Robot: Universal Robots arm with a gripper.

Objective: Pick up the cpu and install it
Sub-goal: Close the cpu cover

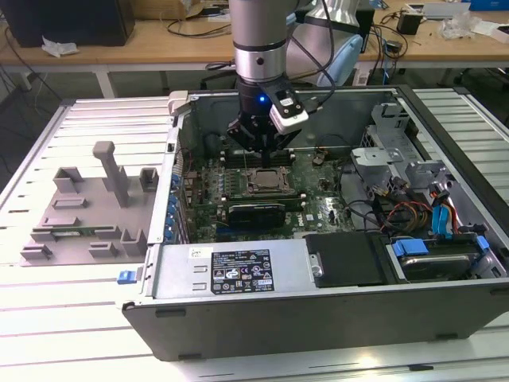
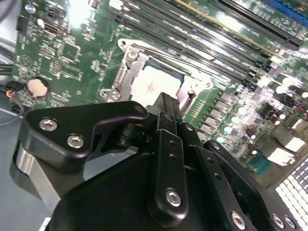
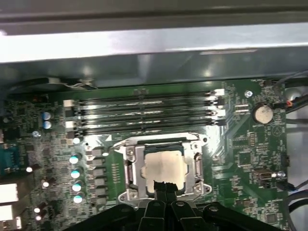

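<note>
The cpu (image 3: 166, 165), a silvery square chip, lies flat inside the metal-framed socket (image 3: 129, 166) on the green motherboard. It also shows as a pale square cpu (image 2: 153, 83) in the second wrist view and a small cpu (image 1: 267, 180) in the exterior view. My gripper (image 1: 265, 153) hangs straight above the socket inside the open computer case. Its black fingers (image 3: 163, 187) are pressed together just over the chip's near edge, with nothing between them. In the second wrist view the gripper (image 2: 166, 102) hides one corner of the socket.
Memory slots (image 3: 144, 113) run just behind the socket, and a coin battery (image 3: 263, 113) sits to one side. The case wall (image 1: 238, 274) surrounds the board. Drive bays and cables (image 1: 429, 207) fill the exterior view's right. A grey plastic tray (image 1: 87, 215) stands at its left.
</note>
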